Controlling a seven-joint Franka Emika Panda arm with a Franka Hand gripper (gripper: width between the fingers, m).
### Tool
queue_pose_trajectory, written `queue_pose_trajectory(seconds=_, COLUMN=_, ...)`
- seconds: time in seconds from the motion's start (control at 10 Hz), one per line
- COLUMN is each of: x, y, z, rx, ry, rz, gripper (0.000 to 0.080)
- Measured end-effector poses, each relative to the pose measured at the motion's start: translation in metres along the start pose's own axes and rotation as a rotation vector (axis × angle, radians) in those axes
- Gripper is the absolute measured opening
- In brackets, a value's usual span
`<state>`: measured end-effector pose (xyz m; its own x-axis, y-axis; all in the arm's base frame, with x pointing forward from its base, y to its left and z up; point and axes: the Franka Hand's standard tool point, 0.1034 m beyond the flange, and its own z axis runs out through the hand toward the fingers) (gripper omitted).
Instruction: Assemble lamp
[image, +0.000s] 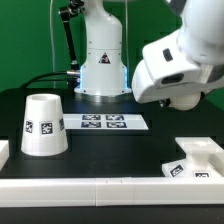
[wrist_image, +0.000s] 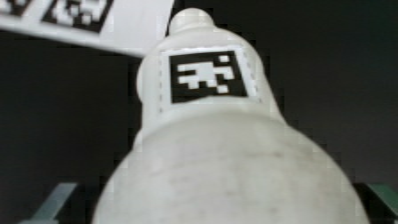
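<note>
The white round bulb (wrist_image: 210, 150) fills the wrist view, its narrow neck pointing away and a black-and-white marker on its side. My gripper (wrist_image: 217, 212) is shut on its wide body, with a dark finger (wrist_image: 54, 205) showing at either side. In the exterior view the gripper (image: 185, 100) hangs above the table at the right, and the bulb shows just below the hand. The cone shade (image: 44, 125) stands on the table at the exterior view's left. The square sloped base (image: 197, 160) sits at the lower right.
The marker board (image: 103, 122) lies flat in the middle of the black table and also shows blurred in the wrist view (wrist_image: 80, 25). A low white border (image: 100, 185) runs along the table's near edge. The arm's pedestal (image: 103, 65) stands behind.
</note>
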<state>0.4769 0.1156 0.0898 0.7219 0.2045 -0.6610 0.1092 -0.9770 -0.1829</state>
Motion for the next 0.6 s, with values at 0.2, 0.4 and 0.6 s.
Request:
queue_pose_trajectory(seconds=0.2, x=0.003, y=0.003, z=-0.001, rx=-0.021, ry=0.154, rz=0.006, gripper=0.0579)
queue_pose_trajectory(seconds=0.4, x=0.009, y=0.006, z=-0.005, rx=-0.038, ry=0.292, rz=0.009, gripper=0.0579)
queue_pose_trajectory(seconds=0.6, x=0.004, y=0.011, z=-0.019, rx=-0.054, ry=0.399, rz=-0.003, gripper=0.0579)
